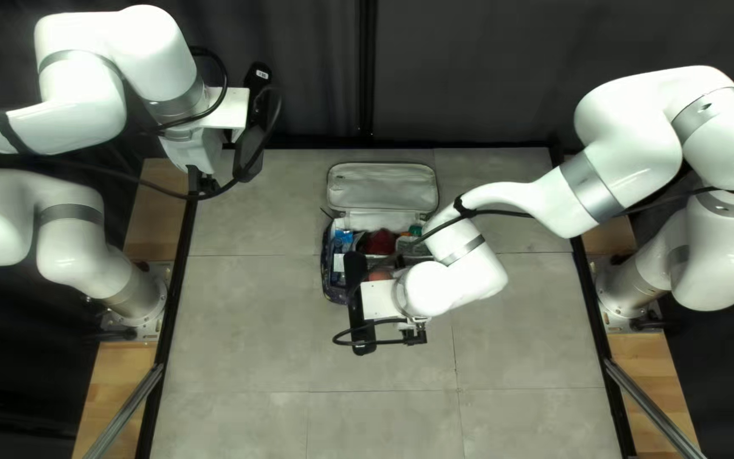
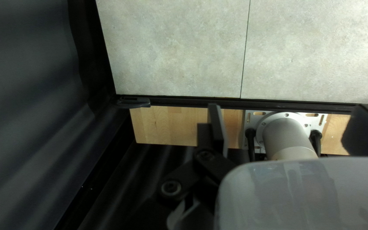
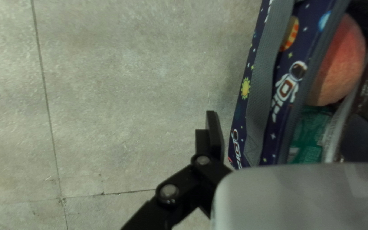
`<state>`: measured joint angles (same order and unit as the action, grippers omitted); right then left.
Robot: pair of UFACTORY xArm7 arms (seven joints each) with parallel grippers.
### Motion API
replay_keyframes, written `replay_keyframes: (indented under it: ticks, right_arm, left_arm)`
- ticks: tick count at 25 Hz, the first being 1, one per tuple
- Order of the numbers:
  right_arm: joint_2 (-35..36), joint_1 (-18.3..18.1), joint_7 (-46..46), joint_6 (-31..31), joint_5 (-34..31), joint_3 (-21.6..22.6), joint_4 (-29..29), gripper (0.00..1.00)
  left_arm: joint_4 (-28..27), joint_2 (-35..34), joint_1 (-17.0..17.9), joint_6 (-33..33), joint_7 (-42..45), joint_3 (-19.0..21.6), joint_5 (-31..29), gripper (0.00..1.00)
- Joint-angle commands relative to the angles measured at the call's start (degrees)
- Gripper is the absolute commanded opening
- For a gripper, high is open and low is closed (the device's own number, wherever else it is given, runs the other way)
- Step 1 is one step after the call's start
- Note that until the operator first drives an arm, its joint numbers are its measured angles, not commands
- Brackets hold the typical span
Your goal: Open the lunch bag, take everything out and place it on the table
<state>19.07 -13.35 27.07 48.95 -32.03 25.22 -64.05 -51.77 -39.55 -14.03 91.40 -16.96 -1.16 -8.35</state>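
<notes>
Fingers (image 2: 216, 127) of the left gripper (image 2: 287, 110) stand wide apart above the table's (image 1: 265, 319) far left corner, well away from the lunch bag (image 1: 381, 191), which lies open at mid-table with its lid flipped toward the curtain (image 1: 469, 64). The right gripper (image 3: 291, 119) is spread wide astride the bag's near wall: one finger outside, the other inside near a round orange-red fruit (image 3: 340, 64) and a green packet (image 3: 308, 134).

Grey table (image 1: 265, 357), open lunch bag (image 1: 380, 188) at centre, apparently full
</notes>
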Motion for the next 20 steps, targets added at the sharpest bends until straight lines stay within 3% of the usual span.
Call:
replay_keyframes:
  ticks: [1,9,20]
  right_arm:
    - [0.0,0.0,0.0,0.1,0.0,0.0,-0.1,0.00]
    - [0.1,0.5,0.3,0.1,-1.1,-0.1,0.4,0.00]
    - [2.6,3.5,-3.9,7.3,2.6,3.6,-6.4,0.00]
  left_arm:
    - [0.0,0.0,0.0,0.0,0.0,0.0,0.0,1.00]
    - [0.0,0.0,0.0,0.0,0.0,0.0,0.0,1.00]
    - [0.0,0.0,0.0,0.0,0.0,0.0,0.0,1.00]
